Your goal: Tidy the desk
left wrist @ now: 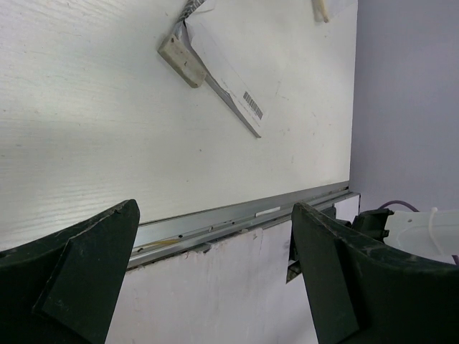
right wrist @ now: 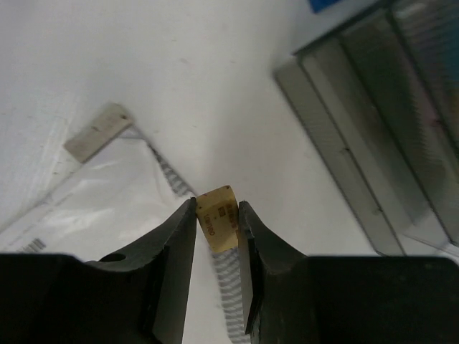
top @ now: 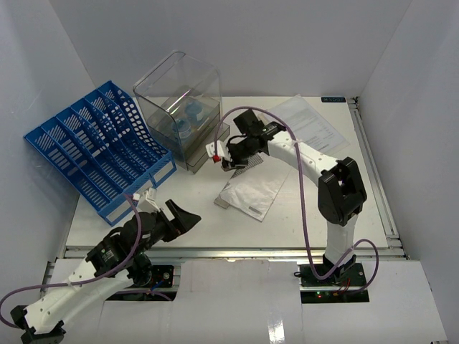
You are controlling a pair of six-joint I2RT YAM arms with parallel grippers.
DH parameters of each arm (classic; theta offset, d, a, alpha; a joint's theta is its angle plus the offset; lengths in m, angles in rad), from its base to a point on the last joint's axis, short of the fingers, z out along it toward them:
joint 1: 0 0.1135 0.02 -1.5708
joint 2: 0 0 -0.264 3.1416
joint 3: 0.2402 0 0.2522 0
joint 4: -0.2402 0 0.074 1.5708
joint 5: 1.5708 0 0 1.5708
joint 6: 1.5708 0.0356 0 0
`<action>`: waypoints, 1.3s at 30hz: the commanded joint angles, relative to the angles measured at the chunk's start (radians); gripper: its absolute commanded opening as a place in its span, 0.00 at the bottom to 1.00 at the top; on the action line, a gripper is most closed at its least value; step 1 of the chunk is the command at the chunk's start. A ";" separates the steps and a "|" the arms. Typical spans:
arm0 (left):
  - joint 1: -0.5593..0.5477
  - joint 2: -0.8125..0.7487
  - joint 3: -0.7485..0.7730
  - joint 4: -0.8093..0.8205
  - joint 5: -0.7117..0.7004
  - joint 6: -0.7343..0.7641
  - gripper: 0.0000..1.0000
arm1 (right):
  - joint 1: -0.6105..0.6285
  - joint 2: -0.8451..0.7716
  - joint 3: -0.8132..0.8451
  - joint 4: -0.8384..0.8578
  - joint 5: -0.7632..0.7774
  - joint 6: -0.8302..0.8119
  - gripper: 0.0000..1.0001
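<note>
The white desk (top: 315,215) carries a flat clear plastic mailer bag (top: 251,190) with a barcode label, and a small beige block (top: 223,203) lies at its near-left corner. My right gripper (top: 221,159) hovers above the bag's far end, just in front of the clear plastic bin (top: 179,107). In the right wrist view the right gripper (right wrist: 216,208) is shut on a small tan eraser-like block (right wrist: 217,218) with red print. My left gripper (top: 185,213) stands open and holds nothing near the desk's front edge. The left gripper (left wrist: 215,208) looks along the rail (left wrist: 237,218), with the bag (left wrist: 233,79) farther off.
A blue slotted file rack (top: 97,147) lies tilted at the back left. The bin holds blue items (top: 190,115) and stands on a grey base (right wrist: 344,136). Printed paper sheets (top: 308,125) lie at the back right. White walls enclose the desk.
</note>
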 commanded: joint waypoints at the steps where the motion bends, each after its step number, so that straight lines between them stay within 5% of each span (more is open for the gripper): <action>1: 0.003 0.069 -0.029 0.114 0.036 -0.030 0.98 | -0.025 0.065 0.127 0.047 0.016 0.067 0.16; 11: 0.001 0.269 -0.047 0.203 0.000 -0.111 0.98 | -0.027 0.259 0.331 0.361 0.157 0.112 0.23; 21: 0.003 0.345 -0.060 0.260 -0.014 -0.137 0.98 | -0.027 0.317 0.236 0.632 0.198 0.085 0.27; 30: 0.003 0.395 -0.080 0.313 -0.030 -0.197 0.97 | -0.025 0.342 0.136 0.744 0.217 0.110 0.44; 37: 0.003 0.469 -0.067 0.351 -0.012 -0.200 0.97 | -0.024 0.348 0.077 0.825 0.259 0.156 0.74; 39: 0.003 0.480 -0.061 0.355 -0.010 -0.203 0.97 | -0.026 0.334 0.071 0.827 0.260 0.177 0.75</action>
